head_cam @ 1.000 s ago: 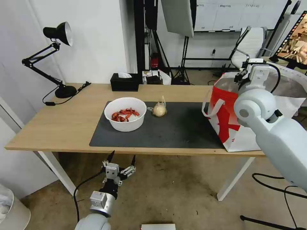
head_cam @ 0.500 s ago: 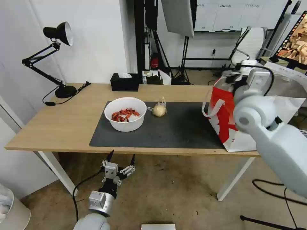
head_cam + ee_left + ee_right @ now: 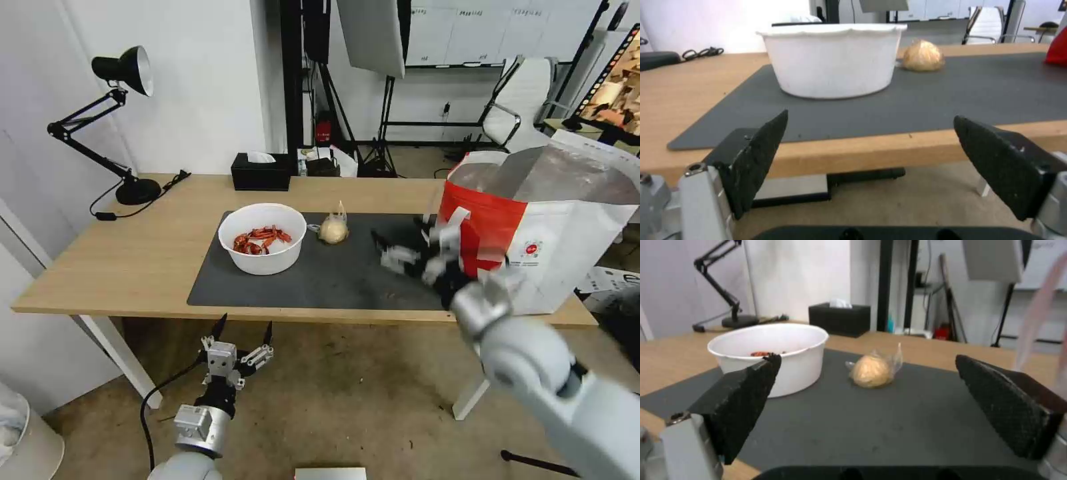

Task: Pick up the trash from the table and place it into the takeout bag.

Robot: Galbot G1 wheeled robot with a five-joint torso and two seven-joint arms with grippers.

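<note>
Head view, items on the table (image 3: 133,260), a light-wood desk with a dark grey mat (image 3: 333,280) across the frame's centre:

- White bowl (image 3: 262,238) of red crayfish shells: left-centre, on the mat's left part.
- Small knotted bag (image 3: 333,229) with a beige lump: centre, just beside the bowl, apart from it, near the mat's far edge.
- Takeout bag (image 3: 533,220): right of frame, upright at the table's right end, foil-lined mouth open, white strap hanging on its red face.
- Black tissue box (image 3: 260,172): upper centre, at the far edge. Desk lamp (image 3: 123,73): upper left.

Grippers:
- Right gripper (image 3: 407,257): right of centre, well above the mat, just beside the bag's red face, fingers spread, empty; in the right wrist view it faces the knotted bag and bowl.
- Left gripper (image 3: 241,333): lower left, below the table's near edge, fingers spread, empty, idle.

Risks, as judged:
- The right arm's elbow sits close to the tote; a swing could snag the strap or tip the bag.
- A hard pinch on the lump may tear its thin film.
- Nudging the bowl could spill shells.

Open room: bare mat lies between the right gripper and the knotted bag; the bowl crowds the far side of that item.
</note>
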